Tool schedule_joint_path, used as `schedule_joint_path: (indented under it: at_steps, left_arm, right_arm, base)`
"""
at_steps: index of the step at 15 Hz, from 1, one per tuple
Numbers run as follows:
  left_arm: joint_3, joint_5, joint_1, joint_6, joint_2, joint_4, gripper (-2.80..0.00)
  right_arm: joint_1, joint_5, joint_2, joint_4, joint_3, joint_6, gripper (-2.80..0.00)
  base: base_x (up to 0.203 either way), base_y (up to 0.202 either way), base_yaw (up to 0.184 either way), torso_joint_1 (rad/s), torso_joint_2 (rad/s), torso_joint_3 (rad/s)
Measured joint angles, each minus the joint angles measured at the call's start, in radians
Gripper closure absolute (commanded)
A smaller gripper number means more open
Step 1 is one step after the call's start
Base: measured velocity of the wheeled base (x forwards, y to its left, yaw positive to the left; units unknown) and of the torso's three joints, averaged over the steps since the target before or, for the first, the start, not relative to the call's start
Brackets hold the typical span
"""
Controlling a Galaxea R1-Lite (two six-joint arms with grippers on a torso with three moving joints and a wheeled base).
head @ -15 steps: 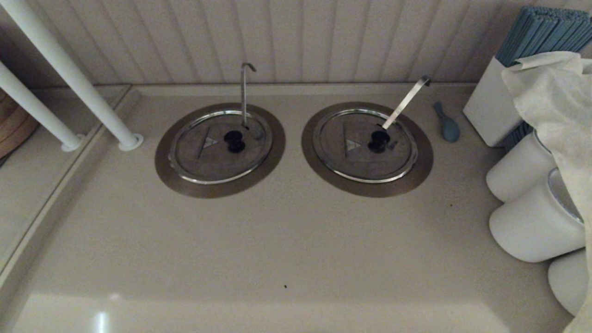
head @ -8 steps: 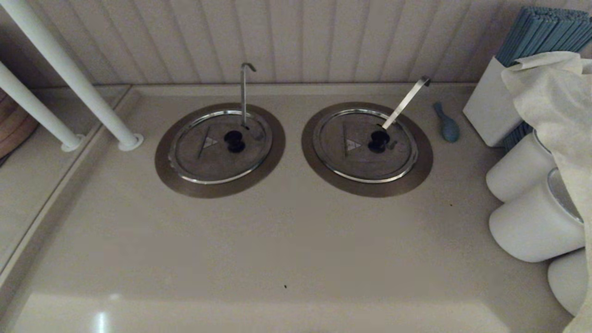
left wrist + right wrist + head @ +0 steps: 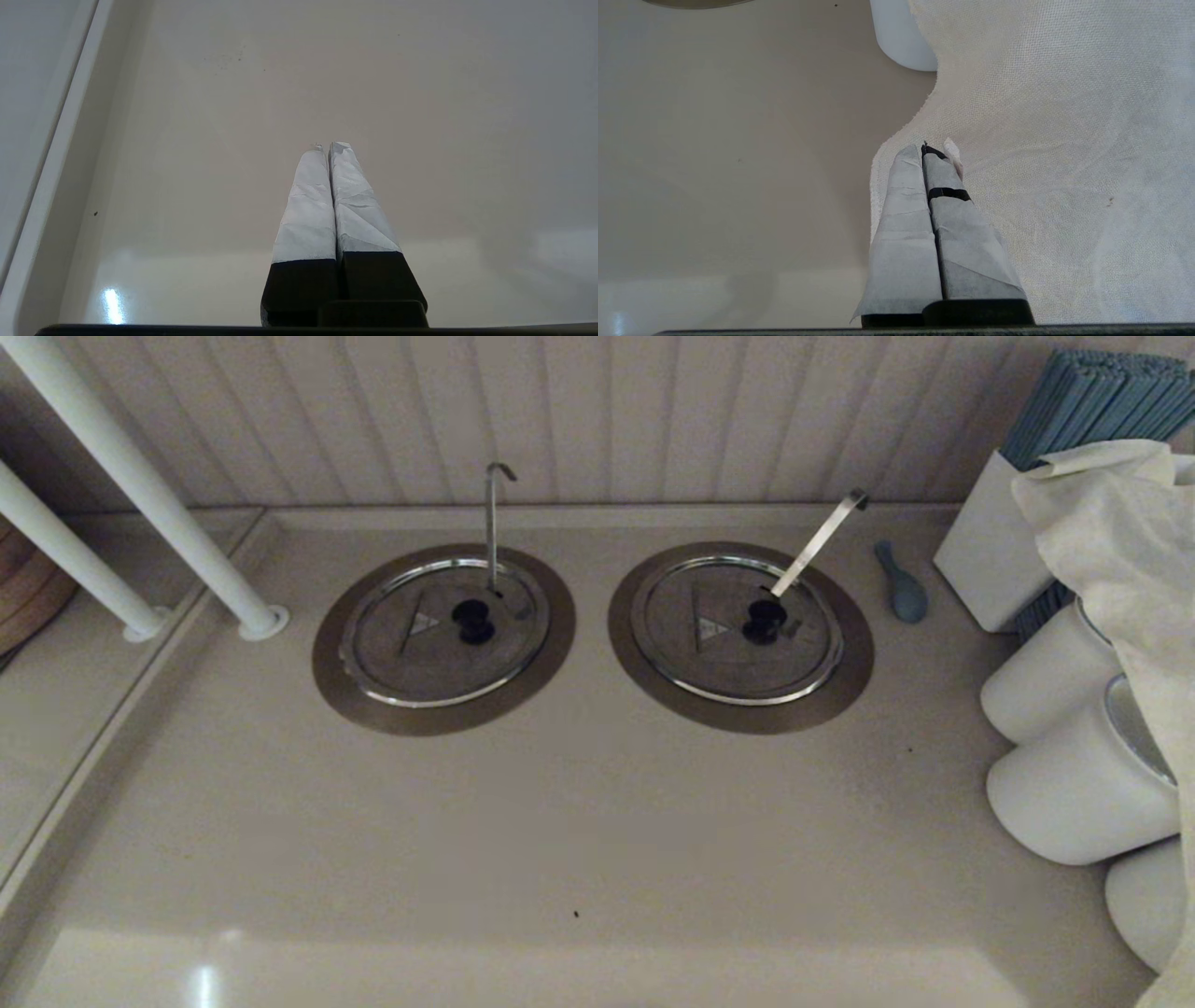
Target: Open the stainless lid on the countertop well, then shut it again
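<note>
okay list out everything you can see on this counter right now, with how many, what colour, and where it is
stainless lid: one, steel with black knob, seated on the left well, thin hooked ladle handle poking through
countertop wells: two, brownish steel collars, left and right of centre
twin lid: one, steel, on the right well, flat strip handle
blue object: one, beside the right well
white canisters: three at least, right edge
cloth: one, cream, draped over them
white box of blue sticks: one, far right
white poles: two, far left
left gripper: shut, over bare counter
right gripper: shut, by the cloth
</note>
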Motion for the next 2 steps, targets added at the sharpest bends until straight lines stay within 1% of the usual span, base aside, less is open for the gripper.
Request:
schedule_joint_path:
  at_steps: [2]
  left_arm:
    - [0.000,0.002,0.000,-0.008,0.000,0.000,0.00]
  right_arm:
    - [0.000,0.000,0.000,0.000,0.000,0.000,0.00]
  base:
    - [0.000,0.000,0.000,0.000,0.00,0.000]
